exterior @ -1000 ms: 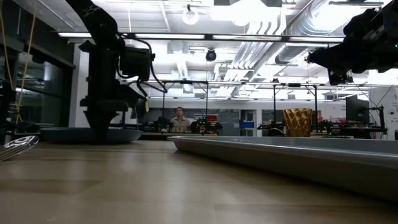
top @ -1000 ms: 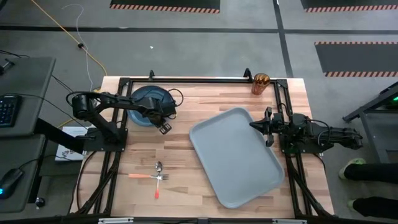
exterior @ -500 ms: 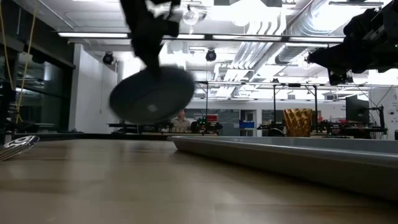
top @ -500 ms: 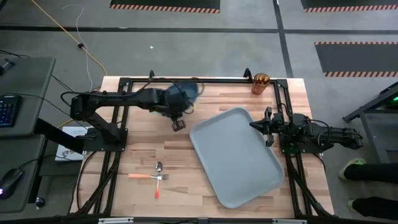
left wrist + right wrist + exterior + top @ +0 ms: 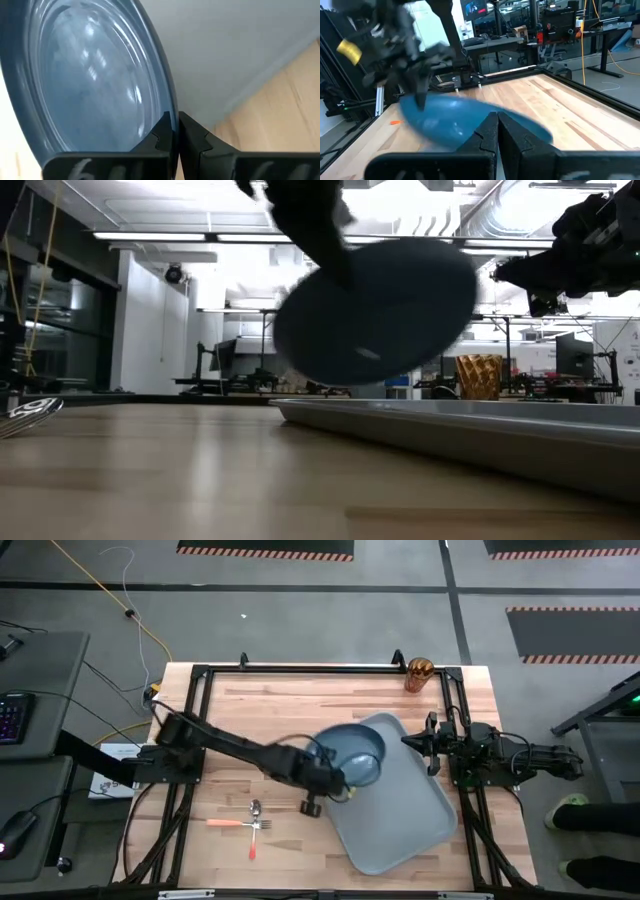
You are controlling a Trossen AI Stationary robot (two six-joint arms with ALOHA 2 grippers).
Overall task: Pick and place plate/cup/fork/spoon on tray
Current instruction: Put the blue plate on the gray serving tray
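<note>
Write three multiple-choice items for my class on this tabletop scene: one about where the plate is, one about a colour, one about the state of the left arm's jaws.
1. Where is the plate?
A. Flat on the wood by the fork
B. Held in the air over the tray's far-left part
C. Beside the cup

2. What colour is the fork's handle?
A. Orange
B. Green
C. White

3. How do the jaws of the left gripper stand?
A. Wide open, empty
B. Shut on the cup
C. Shut on the plate's rim

Answers:
1. B: the low view shows the plate tilted, clear of the tray.
2. A: the high view shows an orange handle on the wood.
3. C: the left wrist view shows both fingers pinching the rim.

The right gripper waits at the tray's far edge.
</note>
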